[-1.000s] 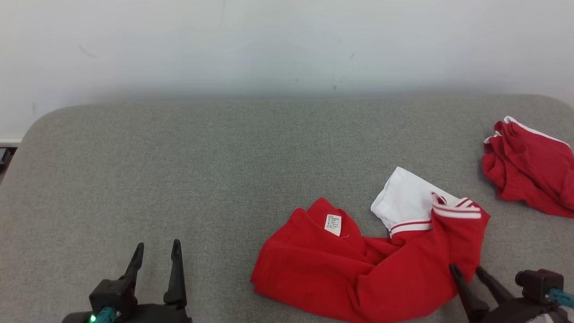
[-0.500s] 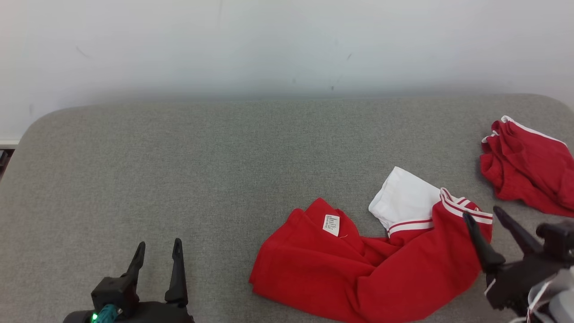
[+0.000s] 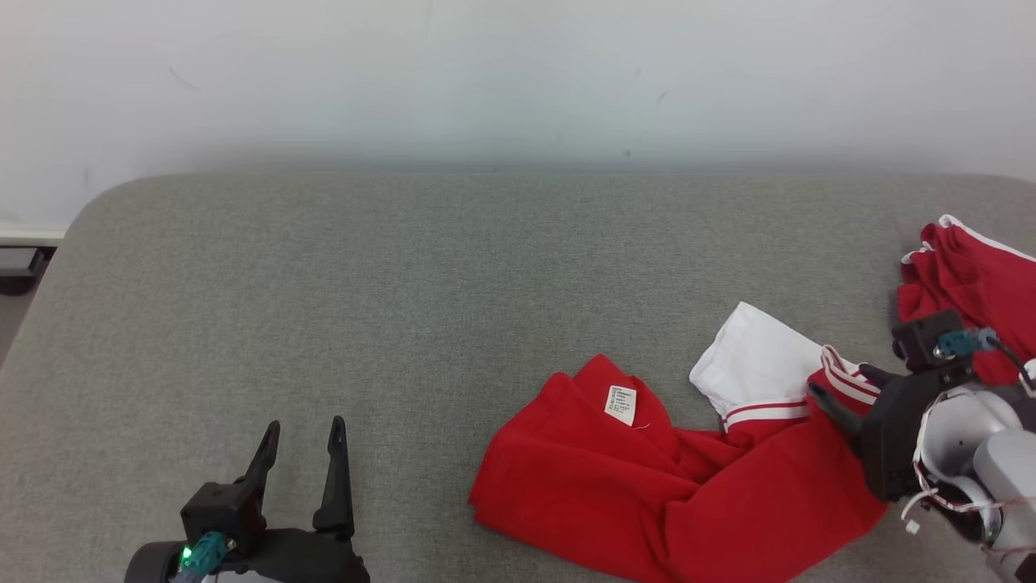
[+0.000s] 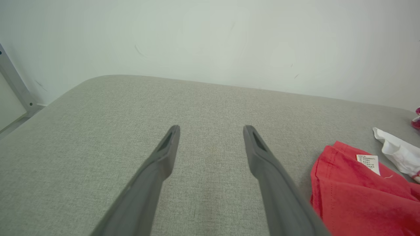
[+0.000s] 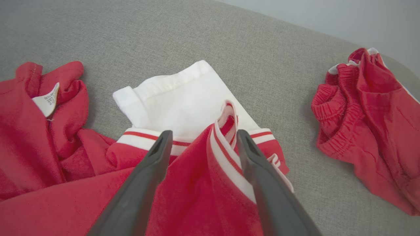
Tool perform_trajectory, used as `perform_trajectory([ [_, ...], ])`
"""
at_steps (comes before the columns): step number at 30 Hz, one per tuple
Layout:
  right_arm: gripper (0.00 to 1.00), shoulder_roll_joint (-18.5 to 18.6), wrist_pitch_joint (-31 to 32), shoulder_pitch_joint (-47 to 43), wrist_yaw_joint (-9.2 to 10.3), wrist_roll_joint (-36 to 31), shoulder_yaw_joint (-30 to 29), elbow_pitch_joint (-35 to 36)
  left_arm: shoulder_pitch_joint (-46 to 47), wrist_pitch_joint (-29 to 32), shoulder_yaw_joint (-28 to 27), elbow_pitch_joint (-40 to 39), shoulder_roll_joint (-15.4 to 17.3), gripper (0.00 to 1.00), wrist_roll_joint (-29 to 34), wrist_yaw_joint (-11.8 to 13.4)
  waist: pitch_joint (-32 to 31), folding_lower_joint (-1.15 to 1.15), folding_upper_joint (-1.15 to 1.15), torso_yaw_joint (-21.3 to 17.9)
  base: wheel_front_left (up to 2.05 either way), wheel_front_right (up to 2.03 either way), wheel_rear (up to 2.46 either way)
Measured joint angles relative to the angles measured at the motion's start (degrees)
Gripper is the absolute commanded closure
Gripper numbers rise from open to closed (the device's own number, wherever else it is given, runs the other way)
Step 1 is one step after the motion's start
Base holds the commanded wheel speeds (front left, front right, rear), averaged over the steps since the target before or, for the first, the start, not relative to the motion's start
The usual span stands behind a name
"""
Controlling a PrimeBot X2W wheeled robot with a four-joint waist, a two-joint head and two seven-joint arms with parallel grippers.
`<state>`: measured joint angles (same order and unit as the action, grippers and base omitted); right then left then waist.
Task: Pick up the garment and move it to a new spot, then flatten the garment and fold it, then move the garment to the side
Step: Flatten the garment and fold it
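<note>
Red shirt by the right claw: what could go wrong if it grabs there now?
The open right gripper straddles just a thin striped fold of the red shirt, so it may slip out or lift the shirt bunched. The shirt is crumpled, so dragging could tangle it further. A second red garment lies close; a wide swing might snag it.

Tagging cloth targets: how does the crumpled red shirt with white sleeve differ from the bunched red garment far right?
The crumpled red shirt has a white sleeve and striped trim; the bunched red garment shows just thin white piping. The shirt lies centre-right, the bunched red garment at the right edge of the grey pad. The open right gripper straddles the shirt's trim; the bunched garment lies untouched. Both are red, crumpled cloth.
</note>
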<state>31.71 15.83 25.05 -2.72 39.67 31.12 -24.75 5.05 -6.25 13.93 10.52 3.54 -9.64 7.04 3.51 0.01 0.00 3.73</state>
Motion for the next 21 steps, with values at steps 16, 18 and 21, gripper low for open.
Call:
perform_trajectory([
  [16, 1.0, -3.3, 9.7, 8.7, -2.92, -1.2, 4.9, -8.4, 0.3, 0.1, -0.1, 1.6, -0.2, 0.0, -1.5, 0.0, 1.5, 0.0, 0.0, 2.4, 0.0, 0.0, 0.0],
  [18, 1.0, -3.8, 8.5, 10.8, -3.44, -1.6, 5.0, -7.9, 0.6, -0.3, 0.0, 2.0, -0.2, 0.0, -1.5, 0.0, 1.4, 0.0, 0.0, 2.4, 0.0, 0.0, 0.0],
  [21, 1.0, -5.3, 5.6, 13.6, -3.87, -1.5, 4.8, -6.1, 1.9, -0.4, 0.5, 2.4, -0.3, 0.0, -1.6, 0.0, 1.3, 0.0, 0.0, 2.8, 0.0, 0.0, 0.0],
])
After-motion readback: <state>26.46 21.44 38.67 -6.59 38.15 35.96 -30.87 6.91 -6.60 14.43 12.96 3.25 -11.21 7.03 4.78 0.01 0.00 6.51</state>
